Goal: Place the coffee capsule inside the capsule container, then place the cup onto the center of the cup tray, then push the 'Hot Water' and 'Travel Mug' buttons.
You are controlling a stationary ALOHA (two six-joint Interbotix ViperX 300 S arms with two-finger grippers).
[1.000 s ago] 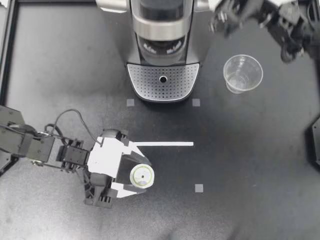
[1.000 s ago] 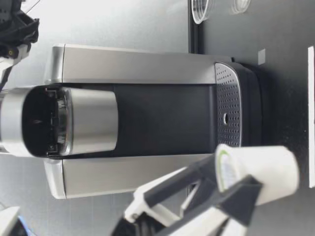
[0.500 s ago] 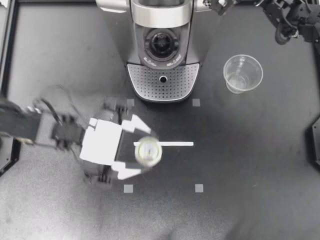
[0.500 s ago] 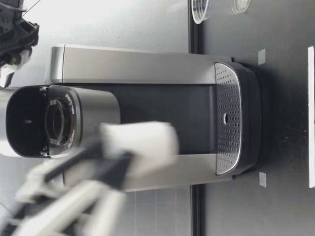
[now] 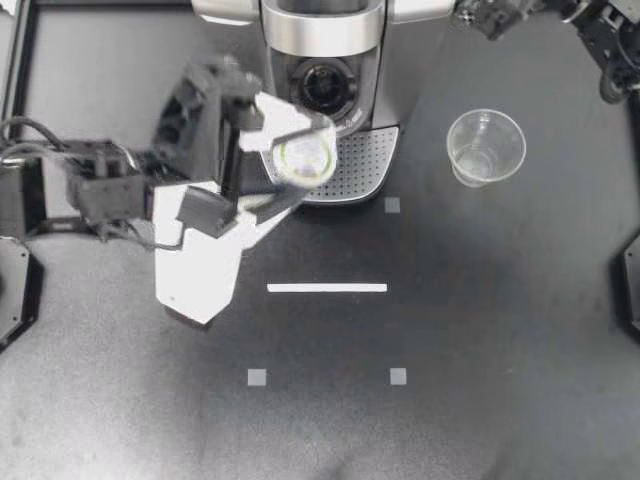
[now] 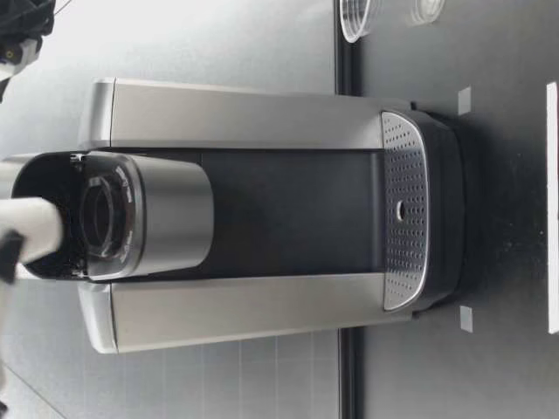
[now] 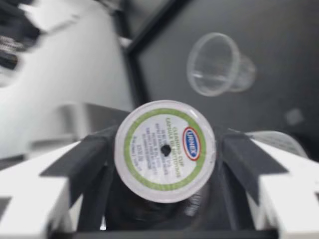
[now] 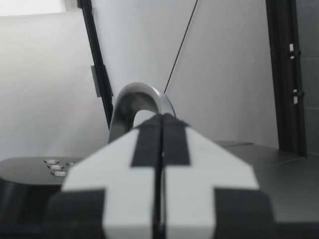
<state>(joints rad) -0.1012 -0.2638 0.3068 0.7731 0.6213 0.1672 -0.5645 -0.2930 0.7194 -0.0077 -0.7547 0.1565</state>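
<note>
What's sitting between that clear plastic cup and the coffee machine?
Nothing; the top view shows only bare black table between the cup and the coffee machine.

Black matte surface [image 5: 500, 330], white tape strip [image 5: 327, 288] mid, small grey squares [image 5: 398, 376] near it. Black rail [image 5: 18, 90] along left and far edges. Plain pale wall [image 6: 218, 39] beyond.

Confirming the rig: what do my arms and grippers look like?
Left arm and right arm are black links; the left trails black cables. The left gripper has a white body and white fingers with black inner faces. The right gripper's white tapered fingers bear black strips.
</note>
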